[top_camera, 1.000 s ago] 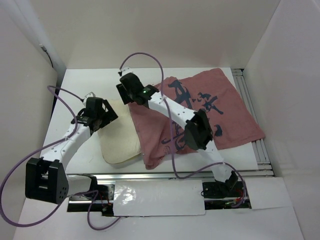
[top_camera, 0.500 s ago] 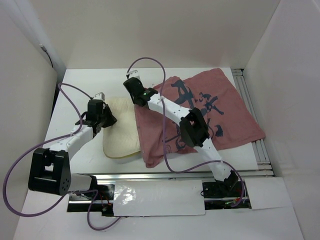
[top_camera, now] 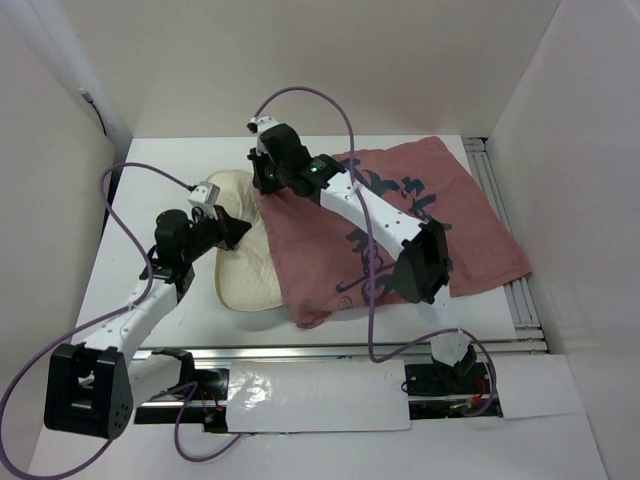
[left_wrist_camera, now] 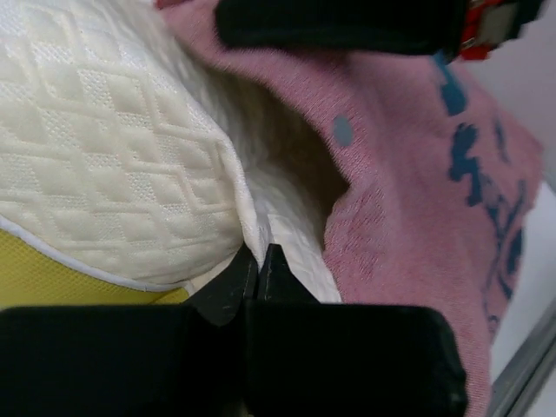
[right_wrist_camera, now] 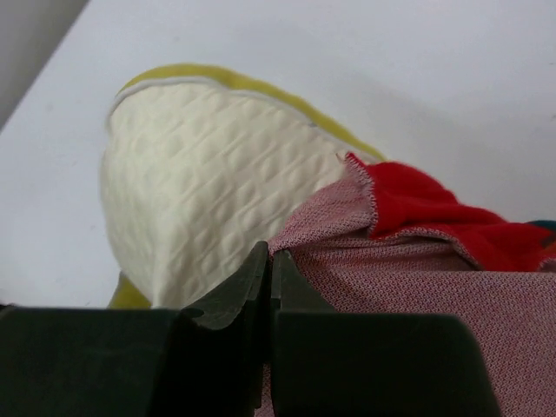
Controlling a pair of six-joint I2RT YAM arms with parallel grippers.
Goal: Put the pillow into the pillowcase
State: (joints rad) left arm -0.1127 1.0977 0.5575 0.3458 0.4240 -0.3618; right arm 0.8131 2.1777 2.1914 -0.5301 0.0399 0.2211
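White table point(top_camera: 150, 165), 2 things on it.
Cream pillow point(top_camera: 245, 280) lies left (partly inside), pink pillowcase point(top_camera: 460, 200) spreads to its right.

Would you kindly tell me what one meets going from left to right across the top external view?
The left arm's black base → pillow → pillowcase → metal rail at the table's right edge.

In the last 1 second my left gripper point(top_camera: 233, 232) has swung round to point right, and the pillow point(top_camera: 243, 277) clamped in it has slid toward the far edge. My right gripper point(top_camera: 263, 180) (pinching the pillowcase point(top_camera: 450, 220) edge) has crept farther away from me, and that arm's elbow has swung right.
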